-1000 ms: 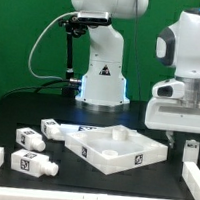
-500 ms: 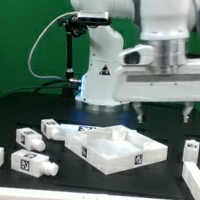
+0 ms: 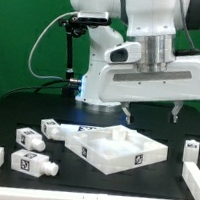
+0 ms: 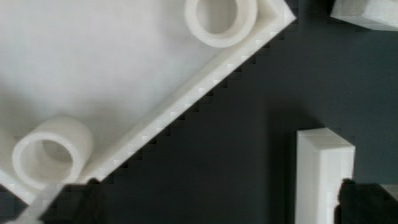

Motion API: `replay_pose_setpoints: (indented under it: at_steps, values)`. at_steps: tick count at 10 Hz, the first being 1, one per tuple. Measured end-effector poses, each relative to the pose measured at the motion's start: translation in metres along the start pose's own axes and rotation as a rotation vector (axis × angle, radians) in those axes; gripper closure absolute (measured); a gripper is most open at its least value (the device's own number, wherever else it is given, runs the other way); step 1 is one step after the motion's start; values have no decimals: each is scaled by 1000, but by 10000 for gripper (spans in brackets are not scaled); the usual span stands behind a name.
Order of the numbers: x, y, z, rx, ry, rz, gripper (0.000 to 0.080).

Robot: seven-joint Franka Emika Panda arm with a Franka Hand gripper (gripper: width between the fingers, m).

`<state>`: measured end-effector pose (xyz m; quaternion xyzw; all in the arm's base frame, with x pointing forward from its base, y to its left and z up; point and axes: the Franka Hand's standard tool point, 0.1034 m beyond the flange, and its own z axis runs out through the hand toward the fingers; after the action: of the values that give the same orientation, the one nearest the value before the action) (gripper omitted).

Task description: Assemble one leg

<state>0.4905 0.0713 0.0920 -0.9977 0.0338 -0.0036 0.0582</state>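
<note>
1. Three legs (image 3: 28, 163) lie loose near the tabletop's front corner, on the exterior view's left.
2. Square panel (image 3: 115, 150) sits mid-table, no leg fitted.
3. Fourth leg (image 3: 190, 148) lies at the opposite edge.
4. Gripper (image 3: 151, 117) hovers behind, fingers apart, empty; assembly looks unstarted.

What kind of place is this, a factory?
Probably a robotics lab test bench: a robot arm above a black table, a green backdrop, and white parts carrying square marker tags, like the leg and panel.
</note>
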Motion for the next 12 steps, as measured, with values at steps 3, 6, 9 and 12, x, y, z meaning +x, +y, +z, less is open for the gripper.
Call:
replay_pose_setpoints:
  at_steps: [3,6,9,12]
  values:
    - [4,84,4,-18,-10,-293,150]
    - [6,114,25,-25,11,-328,150]
    - [5,114,28,-28,6,-335,150]
    - [-12,141,59,-60,-11,-383,150]
